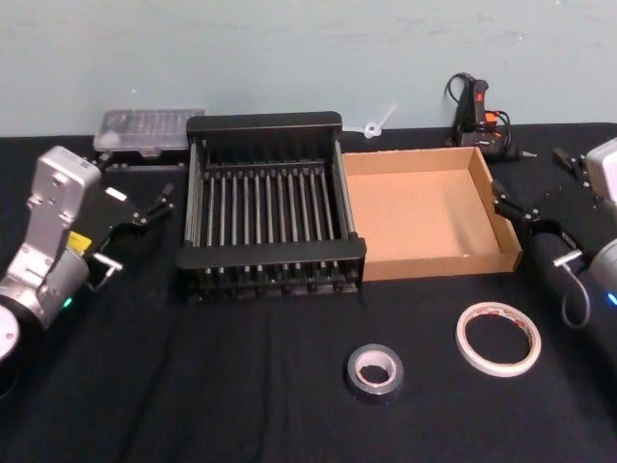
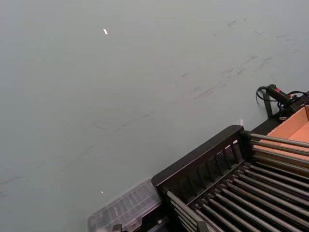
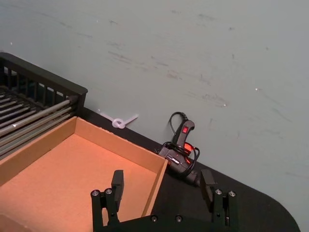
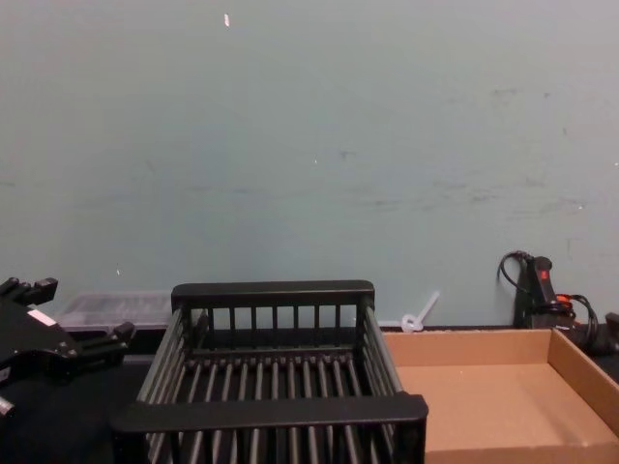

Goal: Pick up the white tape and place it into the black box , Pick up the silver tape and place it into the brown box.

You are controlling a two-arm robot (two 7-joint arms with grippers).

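The white tape (image 1: pixel 497 338) lies flat on the black cloth at the front right. The silver tape (image 1: pixel 374 371) lies to its left, nearer the front centre. Behind them the black box (image 1: pixel 265 123) stands in the middle with bare ribs, and the brown box (image 1: pixel 424 212) touches its right side with nothing in it. My left gripper (image 1: pixel 149 204) hovers open just left of the black box, also seen in the chest view (image 4: pixel 68 314). My right gripper (image 1: pixel 513 204) is open by the brown box's right wall; its fingers (image 3: pixel 117 182) hold nothing.
A clear plastic case (image 1: pixel 149 130) sits beside the black box at the back left. A black and red corded tool (image 1: pixel 479 111) and a small white plastic piece (image 1: pixel 376 125) lie along the pale wall. Black cloth covers the table.
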